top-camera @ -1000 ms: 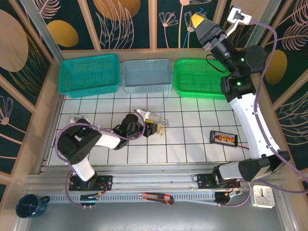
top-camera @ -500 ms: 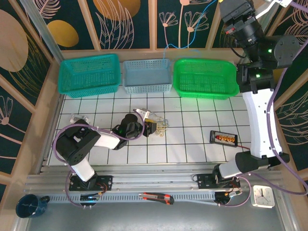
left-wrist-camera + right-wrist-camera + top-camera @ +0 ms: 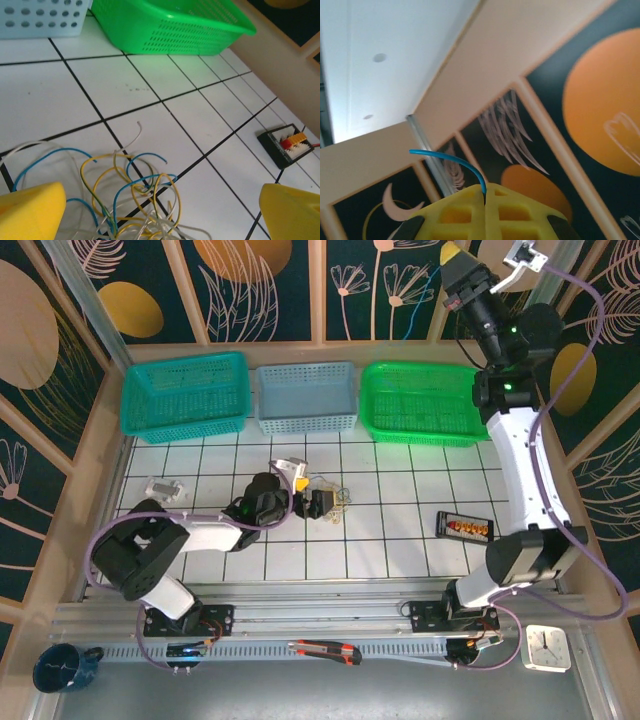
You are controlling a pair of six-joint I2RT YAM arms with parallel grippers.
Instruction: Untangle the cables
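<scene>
Cables (image 3: pixel 135 200) on table below left claw (image 3: pixel 160 214)

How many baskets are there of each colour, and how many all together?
teal basket: 1
light blue basket: 1
green basket: 1
Total: 3
</scene>
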